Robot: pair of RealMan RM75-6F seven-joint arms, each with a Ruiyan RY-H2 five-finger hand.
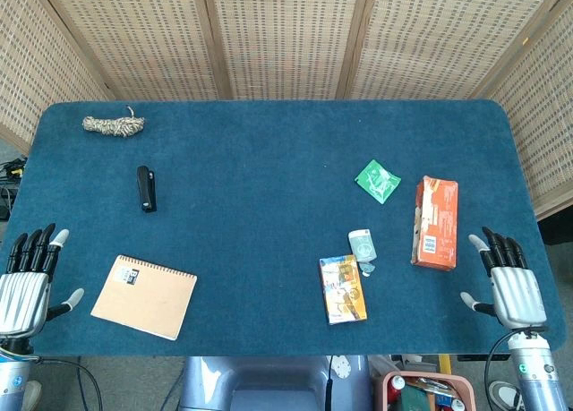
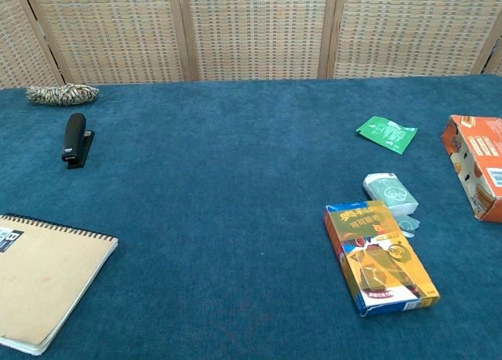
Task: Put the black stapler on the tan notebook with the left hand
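- Stapler (image 1: pixel 146 189) lies far-left, notebook (image 1: pixel 144 296) nearer; rope bundle (image 1: pixel 114 124) beyond.
- Boxes (image 1: pixel 435 221) and packets (image 1: pixel 377 180) sit right.
- Blue counter (image 1: pixel 269 160), wicker screens (image 1: pixel 286 35).
- Left robot hand (image 1: pixel 27 281) and right robot hand (image 1: pixel 512 281): fingers spread, empty.

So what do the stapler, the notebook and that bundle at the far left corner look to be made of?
Black stapler: smooth, slightly glossy body, probably plastic over metal; the look leaves that open. Tan notebook: matte kraft-like card cover, with a dark wire spiral along its far edge. Bundle: coiled, mottled tan cord, likely twine or rope, with a rough fibrous surface.
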